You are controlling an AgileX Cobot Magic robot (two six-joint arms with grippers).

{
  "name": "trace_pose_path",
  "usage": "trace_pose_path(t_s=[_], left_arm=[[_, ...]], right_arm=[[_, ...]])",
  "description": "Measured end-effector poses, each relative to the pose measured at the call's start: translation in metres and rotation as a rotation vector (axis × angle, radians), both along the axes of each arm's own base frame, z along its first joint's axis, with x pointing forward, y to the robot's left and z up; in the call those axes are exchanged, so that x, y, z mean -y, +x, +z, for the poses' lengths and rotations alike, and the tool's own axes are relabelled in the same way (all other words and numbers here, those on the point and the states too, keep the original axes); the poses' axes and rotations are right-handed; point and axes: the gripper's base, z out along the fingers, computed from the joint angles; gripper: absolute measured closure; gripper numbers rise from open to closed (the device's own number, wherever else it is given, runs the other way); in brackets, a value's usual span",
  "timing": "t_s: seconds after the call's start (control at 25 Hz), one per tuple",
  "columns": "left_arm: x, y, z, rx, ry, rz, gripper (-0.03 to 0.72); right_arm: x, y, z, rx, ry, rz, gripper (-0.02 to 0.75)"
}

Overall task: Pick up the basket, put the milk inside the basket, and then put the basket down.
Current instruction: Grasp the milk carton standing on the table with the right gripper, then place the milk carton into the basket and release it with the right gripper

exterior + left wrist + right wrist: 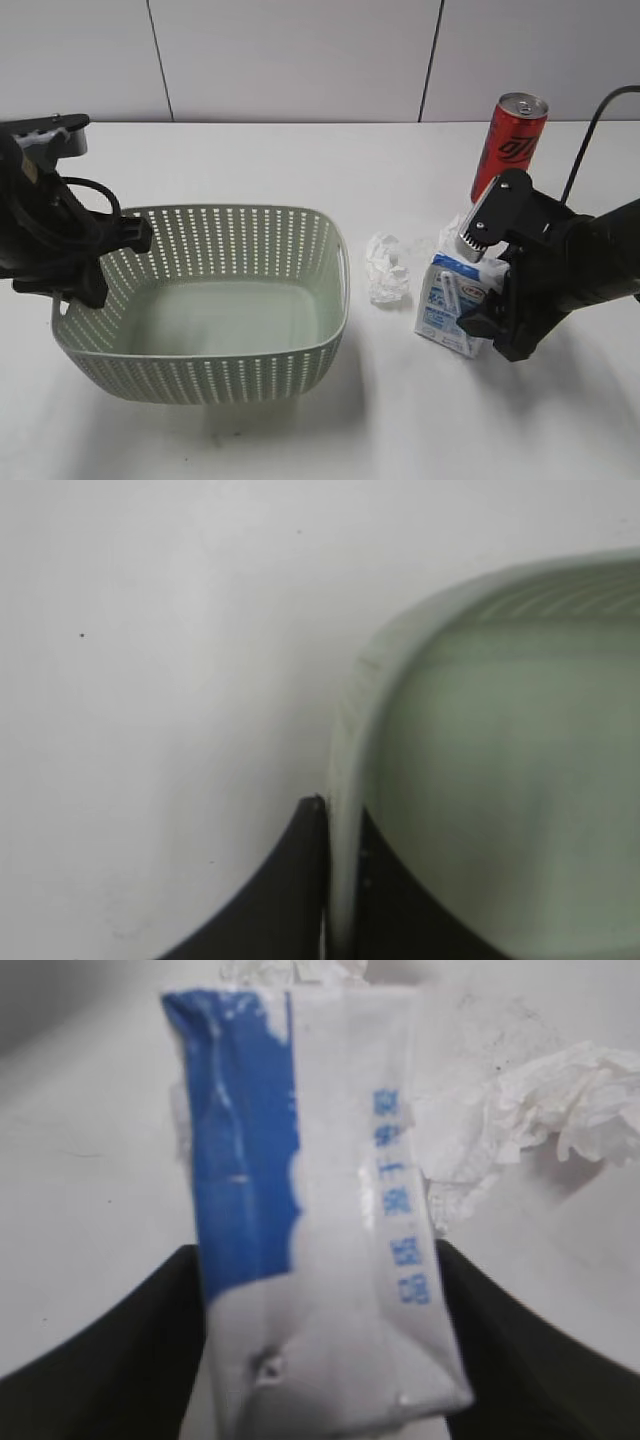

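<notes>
Left pincer (95, 262) clamped on left rim of basket (215, 300), right pincer (487, 280) straddling milk (452, 305) upright on desk (300, 430) beside tissue (385, 270), firm closure unclear; best squeeze squarely, lift straight, avoid can (510, 140).

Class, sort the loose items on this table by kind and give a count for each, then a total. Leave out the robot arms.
Basket: 1
Milk carton: 1
Soda can: 1
Crumpled tissue: 2, 1 in clear view; the other peeks out behind the carton
Total: 5
</notes>
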Motion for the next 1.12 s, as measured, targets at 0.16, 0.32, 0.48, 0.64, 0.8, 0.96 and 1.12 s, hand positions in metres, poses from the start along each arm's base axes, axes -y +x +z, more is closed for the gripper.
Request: trace_pose_path(t_s=[0.16, 0.32, 0.48, 0.64, 0.8, 0.96, 1.12], left_arm=[[0.0, 0.0, 0.0, 0.001, -0.006, 0.003, 0.689], [0.001, 0.0, 0.0, 0.003, -0.008, 0.004, 0.689], [0.001, 0.0, 0.0, 0.003, -0.009, 0.004, 0.689], [0.001, 0.0, 0.0, 0.002, -0.01, 0.005, 0.689], [0.001, 0.001, 0.0, 0.005, -0.011, 0.005, 0.689], [0.003, 0.002, 0.001, 0.023, -0.035, 0.015, 0.689], [0.005, 0.004, 0.002, 0.033, -0.06, 0.027, 0.69]], right_arm=[[0.001, 0.002, 0.001, 0.025, -0.008, -0.014, 0.328], [0.0, 0.002, 0.001, 0.025, -0.002, -0.023, 0.419], [-0.002, -0.003, 0.01, 0.003, 0.042, -0.039, 0.419], [-0.003, -0.011, 0.037, 0.044, 0.114, -0.045, 0.419], [-0.002, -0.025, 0.076, 0.116, 0.23, -0.108, 0.419], [-0.004, -0.037, 0.129, 0.194, 0.359, -0.094, 0.419], [-0.013, -0.036, 0.175, 0.187, 0.464, -0.053, 0.419]])
